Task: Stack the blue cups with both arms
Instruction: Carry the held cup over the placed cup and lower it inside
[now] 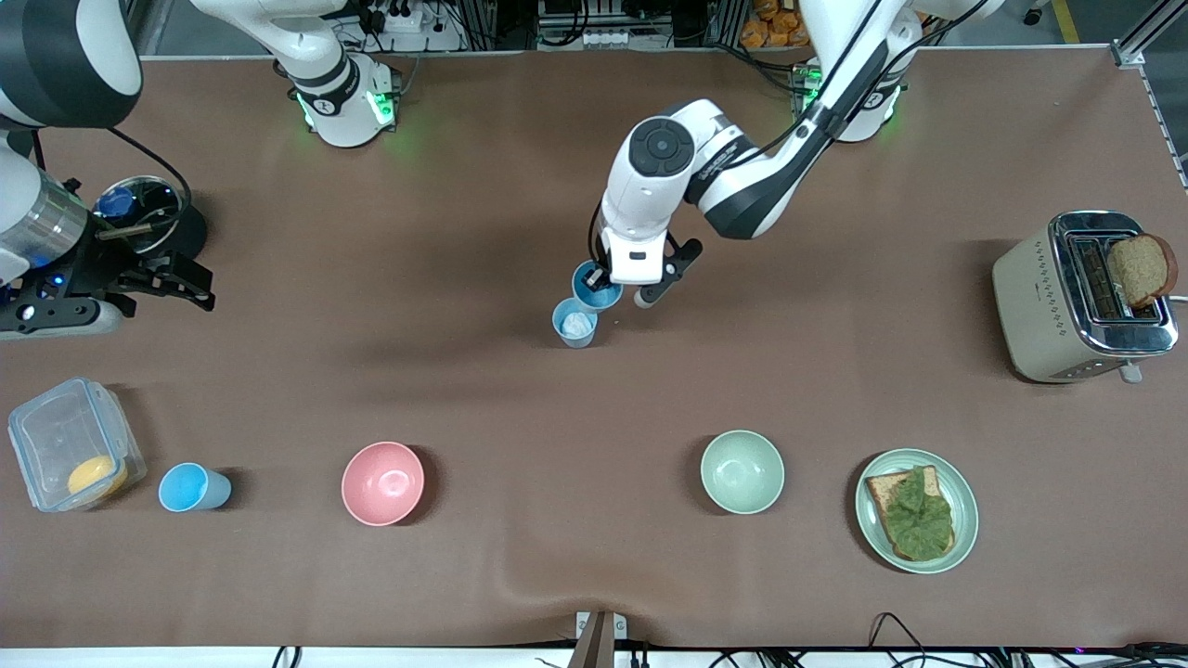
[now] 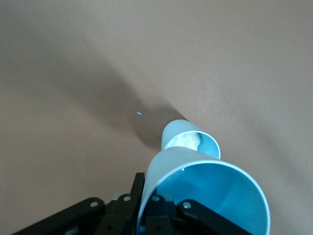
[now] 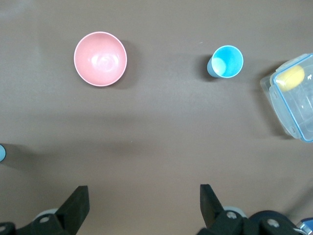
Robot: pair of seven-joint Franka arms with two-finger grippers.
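Your left gripper (image 1: 620,289) is over mid-table, closed onto the rim of a deeper-blue cup (image 1: 596,284): smooth plastic, tapered, handleless, carried mouth-up w/ a slight tilt. In the left wrist view one finger (image 2: 195,215) sits inside the cup's wall. Directly under and just ahead of that claw stands the paler cup (image 1: 575,323), upright on the table, w/ something whitish and crumpled-looking inside. The held cup overlaps its rim in the front view; can't tell if they touch.

Your right gripper (image 1: 176,278) waits above the right arm's end of the table, fingers spread wide, nothing between them. Below that claw, per the right wrist view: a third blue cup (image 1: 193,488), glossy, upright, standing beside a clear lidded plastic box (image 1: 70,455) w/ a round yellow item inside. The pink bowl (image 1: 382,482), smooth and round, is on the cup's side away from the box.

The table (image 1: 464,186) has a matte brown covering w/ a soft wrinkle at the camera edge. Toward the left arm's end: pale green bowl (image 1: 742,471), green plate (image 1: 917,510) w/ toast and a leaf, beige-and-chrome toaster (image 1: 1081,295) w/ a slice sticking out.
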